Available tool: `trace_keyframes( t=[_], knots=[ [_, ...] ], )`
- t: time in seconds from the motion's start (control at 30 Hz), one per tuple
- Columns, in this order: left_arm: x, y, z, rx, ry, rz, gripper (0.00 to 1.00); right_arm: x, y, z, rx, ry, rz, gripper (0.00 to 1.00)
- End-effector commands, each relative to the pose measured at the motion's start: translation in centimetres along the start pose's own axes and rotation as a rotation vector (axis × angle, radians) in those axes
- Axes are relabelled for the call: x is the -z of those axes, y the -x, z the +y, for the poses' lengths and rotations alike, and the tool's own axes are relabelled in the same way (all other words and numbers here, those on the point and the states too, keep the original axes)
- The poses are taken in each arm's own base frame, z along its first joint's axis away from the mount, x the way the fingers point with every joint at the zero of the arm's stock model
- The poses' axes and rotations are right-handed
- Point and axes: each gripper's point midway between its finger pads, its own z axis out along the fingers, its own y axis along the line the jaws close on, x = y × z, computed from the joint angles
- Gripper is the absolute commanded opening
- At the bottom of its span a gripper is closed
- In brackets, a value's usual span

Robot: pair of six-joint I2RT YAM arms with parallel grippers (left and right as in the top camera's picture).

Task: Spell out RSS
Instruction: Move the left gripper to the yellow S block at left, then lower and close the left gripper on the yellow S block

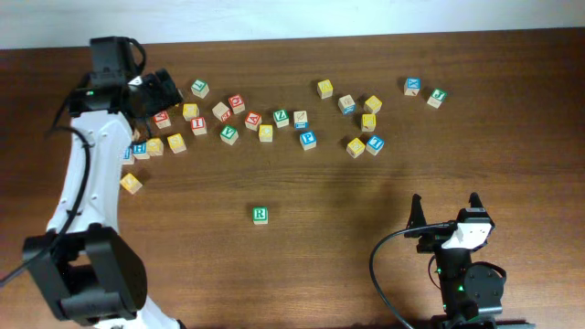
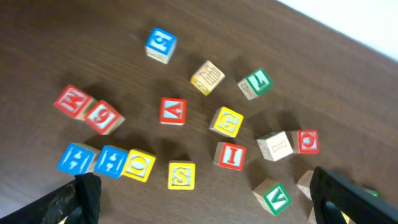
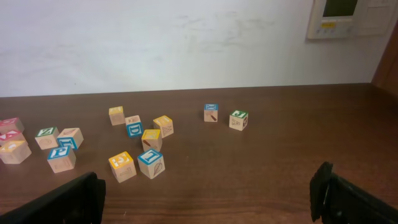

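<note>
The green R cube [image 1: 260, 215] sits alone at the table's middle front. One yellow S cube [image 2: 181, 175] lies among a cluster at the back left, also seen from overhead [image 1: 175, 143]. I cannot make out a second S face. My left gripper [image 1: 167, 90] hovers over that cluster, open and empty; in the left wrist view [image 2: 205, 208] the S cube lies between its fingers, nearer the left one. My right gripper [image 1: 445, 208] is open and empty at the front right, far from the cubes, its fingers wide apart in its wrist view [image 3: 208, 199].
Many other letter cubes lie scattered across the back of the table, from a blue H pair [image 2: 93, 160] and a green V cube [image 2: 273, 196] at the left to a green cube [image 1: 437, 97] at the right. A yellow cube [image 1: 131, 183] lies apart at the left.
</note>
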Motion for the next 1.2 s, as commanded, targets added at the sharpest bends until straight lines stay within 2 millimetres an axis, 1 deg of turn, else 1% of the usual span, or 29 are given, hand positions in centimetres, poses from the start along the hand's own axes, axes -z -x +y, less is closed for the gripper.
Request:
trace_keyframes(
  t=[0.0,0.03,0.1,0.17,0.23,0.27,0.3,0.33,0.43,0.47,0.5,0.53,0.57,0.67,0.77,0.83,0.97,1.03,1.17],
  knots=[
    [-2.1,-2.1,-2.0,-0.1,-0.027,0.065,1.0,0.0,-0.3,-0.4,-0.006,-0.019,0.006,0.98],
    [-2.7,-2.8,-2.1,-0.078,-0.02,0.092,1.0,0.0,-0.3,-0.4,-0.006,-0.019,0.007,0.98],
    [-4.1,-4.6,-1.2,0.045,0.04,0.157,0.94,0.0,-0.3,-0.4,-0.006,-0.019,0.007,0.99],
    [-5.3,-5.9,-0.9,0.065,0.062,0.201,0.94,0.0,-0.3,-0.4,-0.006,-0.019,0.007,0.98],
    [-6.1,-6.8,-0.5,0.063,0.078,0.237,0.92,0.0,-0.3,-0.4,-0.006,-0.019,0.007,0.98],
    [-6.2,-7.1,-0.4,0.062,0.083,0.247,0.9,0.0,-0.3,-0.4,-0.006,-0.019,0.006,0.98],
    [-6.4,-7.3,-0.4,0.061,0.085,0.255,0.85,0.0,-0.3,-0.4,-0.006,-0.019,0.006,0.98],
    [-6.5,-7.6,-0.3,0.047,0.089,0.266,0.83,0.0,-0.3,-0.4,-0.006,-0.019,0.006,0.98],
    [-7.1,-8.4,0.0,0.013,0.096,0.295,0.83,0.0,-0.3,-0.4,-0.006,-0.019,0.006,0.98],
    [-7.7,-8.9,0.2,0.013,0.105,0.314,0.75,0.0,-0.3,-0.4,-0.006,-0.019,0.006,0.98],
    [-8.1,-9.2,0.3,0.013,0.108,0.321,0.71,0.0,-0.3,-0.4,-0.006,-0.019,0.007,0.98],
    [-8.2,-9.2,0.3,0.013,0.11,0.323,0.7,0.0,-0.3,-0.4,-0.006,-0.019,0.007,0.98],
    [-8.6,-9.5,0.7,0.009,0.128,0.329,0.7,0.0,-0.3,-0.4,-0.006,-0.019,0.007,0.98],
    [-9.0,-9.8,0.8,-0.003,0.133,0.339,0.69,0.0,-0.3,-0.4,-0.006,-0.019,0.006,0.98],
    [-10.2,-11.1,1.2,-0.023,0.147,0.379,0.67,0.0,-0.3,-0.4,-0.006,-0.019,0.006,0.98],
    [-10.6,-11.3,1.3,-0.024,0.15,0.385,0.66,0.0,-0.3,-0.4,-0.006,-0.019,0.006,0.98],
    [-10.8,-11.0,1.6,-0.028,0.167,0.368,0.67,0.0,-0.3,-0.4,-0.006,-0.019,0.006,0.98],
    [-10.8,-11.0,1.7,-0.047,0.17,0.367,0.71,0.0,-0.3,-0.4,-0.006,-0.019,0.006,0.98],
    [-11.0,-10.3,2.8,-0.046,0.214,0.338,0.71,0.0,-0.3,-0.4,-0.006,-0.019,0.006,0.98]
  ],
)
